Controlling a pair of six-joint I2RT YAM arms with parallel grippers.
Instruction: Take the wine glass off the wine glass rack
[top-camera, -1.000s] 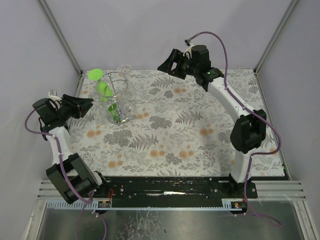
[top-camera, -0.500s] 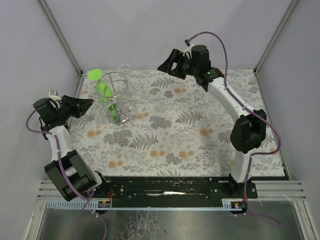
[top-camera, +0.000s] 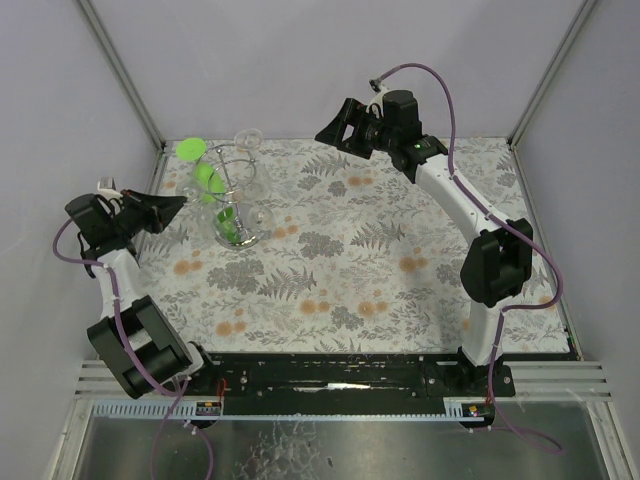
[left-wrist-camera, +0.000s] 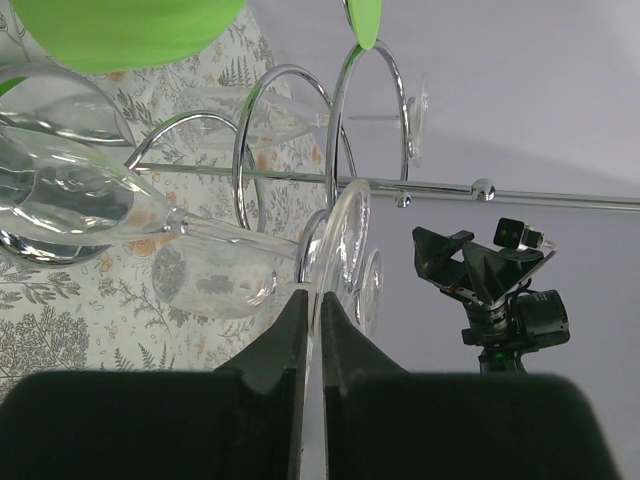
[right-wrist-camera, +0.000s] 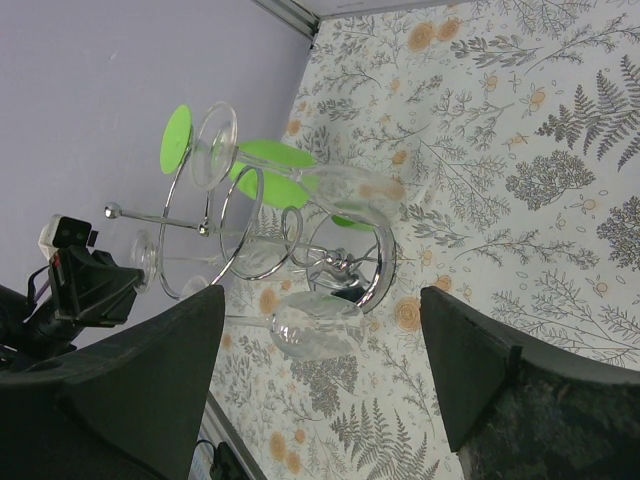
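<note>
**Work Cell Surroundings**

A table cover (top-camera: 400, 260) printed with grey fern leaves and orange flower clusters lies flat across the work surface. Plain pale lilac walls (top-camera: 300, 60) enclose it at the back and on both sides. An aluminium post stands at each rear corner, the left post (top-camera: 118, 70) and the right post (top-camera: 550, 70). A black rail (top-camera: 330, 372) runs along the near edge of the cover. Just in front of the rail sits a slotted light metal strip (top-camera: 330, 408), and beyond that lies a scuffed, shiny metal sheet (top-camera: 330, 450).
</note>
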